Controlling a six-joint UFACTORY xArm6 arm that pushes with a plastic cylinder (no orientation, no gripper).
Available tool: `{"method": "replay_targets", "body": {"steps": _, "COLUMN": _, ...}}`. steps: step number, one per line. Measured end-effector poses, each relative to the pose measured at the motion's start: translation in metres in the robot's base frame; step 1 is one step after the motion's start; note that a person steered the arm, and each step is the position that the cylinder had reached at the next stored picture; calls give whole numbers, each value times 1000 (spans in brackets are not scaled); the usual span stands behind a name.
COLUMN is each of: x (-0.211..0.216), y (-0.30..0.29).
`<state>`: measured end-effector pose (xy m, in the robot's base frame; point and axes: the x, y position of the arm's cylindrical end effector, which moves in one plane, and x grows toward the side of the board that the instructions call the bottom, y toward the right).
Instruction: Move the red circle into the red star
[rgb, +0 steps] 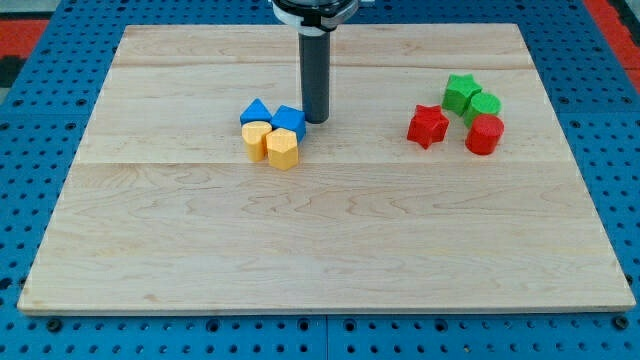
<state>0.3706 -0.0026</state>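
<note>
My tip is down on the wooden board, just at the view's right of the blue cube, touching or nearly so; can't tell which. It's a plain rod, grasping nothing. Blue cube sits in a tight cluster w/ a blue triangle and two yellow blocks. Red circle is well apart, over at the view's right, near the red star but w/ a small gap btwn them. Green star and another green block sit just above the red circle. No readable writing or labels anywhere.
</note>
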Motion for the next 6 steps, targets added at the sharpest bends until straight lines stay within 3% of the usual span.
{"method": "replay_targets", "body": {"steps": 3, "x": 80, "y": 188}}
{"method": "replay_targets", "body": {"steps": 4, "x": 75, "y": 252}}
{"method": "replay_targets", "body": {"steps": 6, "x": 37, "y": 230}}
